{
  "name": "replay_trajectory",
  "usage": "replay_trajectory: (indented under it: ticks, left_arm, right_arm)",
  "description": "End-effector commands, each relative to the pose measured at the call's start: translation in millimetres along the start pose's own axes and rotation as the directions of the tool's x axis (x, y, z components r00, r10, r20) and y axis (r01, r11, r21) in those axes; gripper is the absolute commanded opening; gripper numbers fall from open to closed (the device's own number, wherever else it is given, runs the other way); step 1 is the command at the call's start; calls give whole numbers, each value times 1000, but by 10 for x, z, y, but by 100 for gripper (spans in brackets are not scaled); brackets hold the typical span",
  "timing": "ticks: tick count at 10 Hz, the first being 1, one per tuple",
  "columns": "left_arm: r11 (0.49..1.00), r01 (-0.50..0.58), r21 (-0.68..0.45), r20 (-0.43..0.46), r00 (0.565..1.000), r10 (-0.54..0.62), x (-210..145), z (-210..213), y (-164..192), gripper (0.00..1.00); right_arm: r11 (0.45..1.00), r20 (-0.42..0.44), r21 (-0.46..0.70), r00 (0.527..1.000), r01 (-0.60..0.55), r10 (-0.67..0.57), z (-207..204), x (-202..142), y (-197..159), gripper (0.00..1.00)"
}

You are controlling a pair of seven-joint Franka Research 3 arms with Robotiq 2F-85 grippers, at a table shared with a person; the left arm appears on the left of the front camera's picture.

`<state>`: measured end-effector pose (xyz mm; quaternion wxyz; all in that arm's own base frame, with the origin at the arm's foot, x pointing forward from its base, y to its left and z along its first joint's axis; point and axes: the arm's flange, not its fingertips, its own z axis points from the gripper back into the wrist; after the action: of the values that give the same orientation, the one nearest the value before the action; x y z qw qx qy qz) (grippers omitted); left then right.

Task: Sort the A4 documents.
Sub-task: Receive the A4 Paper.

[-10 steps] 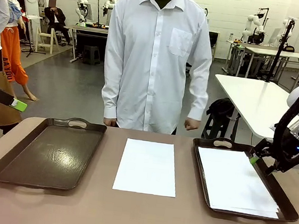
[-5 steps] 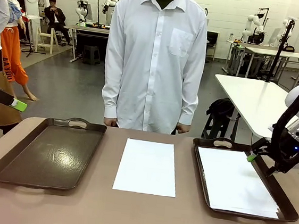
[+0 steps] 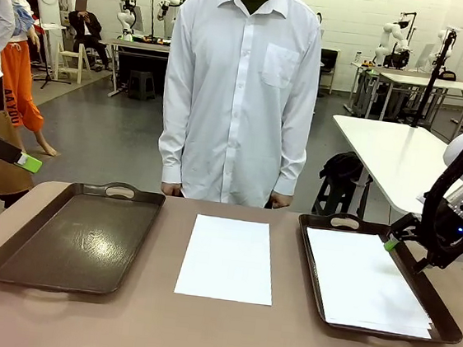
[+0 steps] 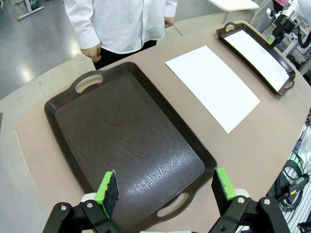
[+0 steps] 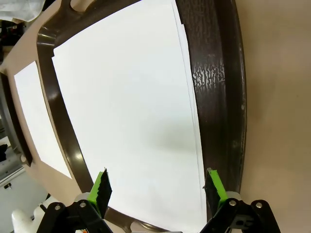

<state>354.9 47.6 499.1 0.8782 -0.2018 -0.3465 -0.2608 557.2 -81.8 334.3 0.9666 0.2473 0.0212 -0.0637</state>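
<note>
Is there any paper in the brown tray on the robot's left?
No, the dark brown handled left tray shows only its bare textured floor.

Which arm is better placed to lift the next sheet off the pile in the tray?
Right. The right hand, open, hangs over the pile of sheets; the left hand, also open, is far off by the empty tray.
</note>
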Motion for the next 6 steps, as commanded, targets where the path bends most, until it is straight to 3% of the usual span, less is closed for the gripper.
replay_trajectory:
  ticks: [1, 6]
  left_arm:
    - [1000, 12, -19, 12, 1000, -12, -19, -16, 22, 100]
    - [1000, 12, -19, 12, 1000, -12, -19, -16, 22, 100]
  right_arm:
    - [1000, 0, -3, 1000, -12, 12, 2, -3, -12, 100]
    - [1000, 0, 0, 1000, 0, 0, 0, 0, -1, 100]
